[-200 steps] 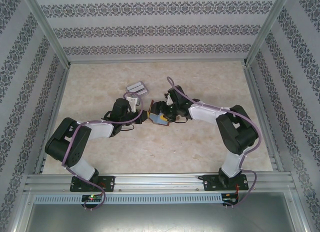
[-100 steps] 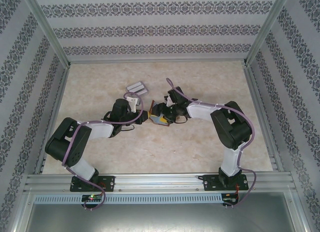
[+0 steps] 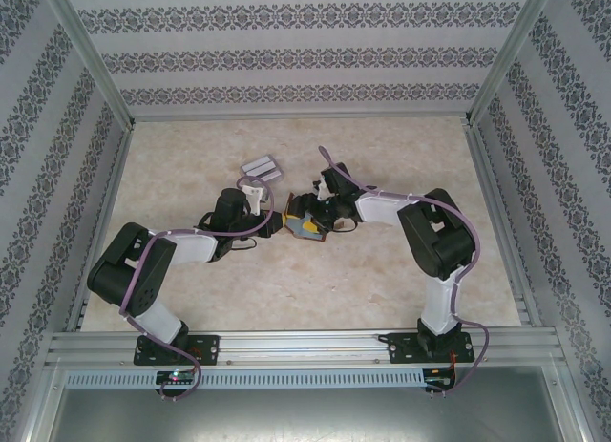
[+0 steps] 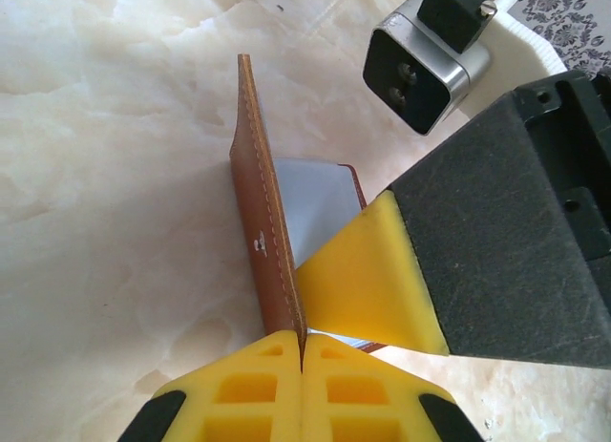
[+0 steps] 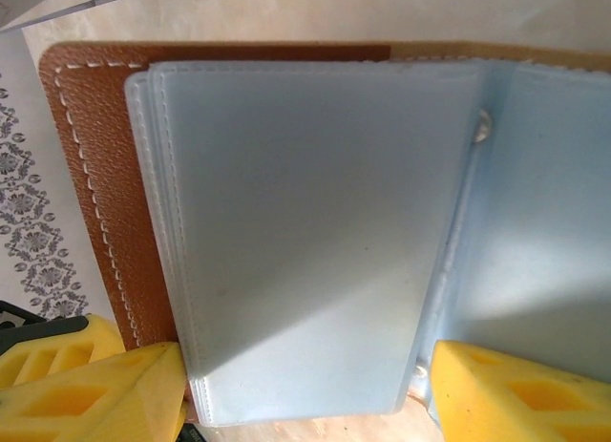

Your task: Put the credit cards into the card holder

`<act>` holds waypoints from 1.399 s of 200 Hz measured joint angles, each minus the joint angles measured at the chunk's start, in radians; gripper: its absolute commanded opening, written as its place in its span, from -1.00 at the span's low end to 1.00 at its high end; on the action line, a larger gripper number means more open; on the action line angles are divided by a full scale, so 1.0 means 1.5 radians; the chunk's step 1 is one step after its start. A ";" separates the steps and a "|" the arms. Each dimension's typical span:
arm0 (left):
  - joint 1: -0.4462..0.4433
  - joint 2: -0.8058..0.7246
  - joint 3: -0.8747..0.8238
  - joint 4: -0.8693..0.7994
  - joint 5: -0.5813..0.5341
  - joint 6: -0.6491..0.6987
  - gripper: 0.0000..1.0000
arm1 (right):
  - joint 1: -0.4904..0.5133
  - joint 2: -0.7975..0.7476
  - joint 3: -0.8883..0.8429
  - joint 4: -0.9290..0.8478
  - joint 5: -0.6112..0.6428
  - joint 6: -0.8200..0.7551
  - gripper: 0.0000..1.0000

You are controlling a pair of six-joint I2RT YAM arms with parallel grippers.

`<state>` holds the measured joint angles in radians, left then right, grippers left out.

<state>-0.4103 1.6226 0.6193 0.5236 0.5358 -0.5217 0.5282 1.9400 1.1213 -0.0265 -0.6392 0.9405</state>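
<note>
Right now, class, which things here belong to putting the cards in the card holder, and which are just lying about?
Belong: card holder, open, its brown cover pinched in the left jaws; cards, lying apart on the table.
Just there: table, patterned walls, metal rail.

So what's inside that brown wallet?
The card holder is open, showing a stack of pale grey-blue plastic sleeves. The top sleeve looks empty; those beneath are covered, so their contents can't be seen.
</note>
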 measured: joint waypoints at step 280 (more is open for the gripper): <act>0.000 0.046 0.033 -0.042 -0.039 -0.012 -1.00 | -0.057 -0.030 -0.056 0.002 0.025 -0.034 -0.27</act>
<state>-0.4103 1.6917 0.6685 0.4603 0.4774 -0.5400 0.4427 1.8957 1.0370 -0.0235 -0.6010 0.8890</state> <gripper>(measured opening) 0.048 0.355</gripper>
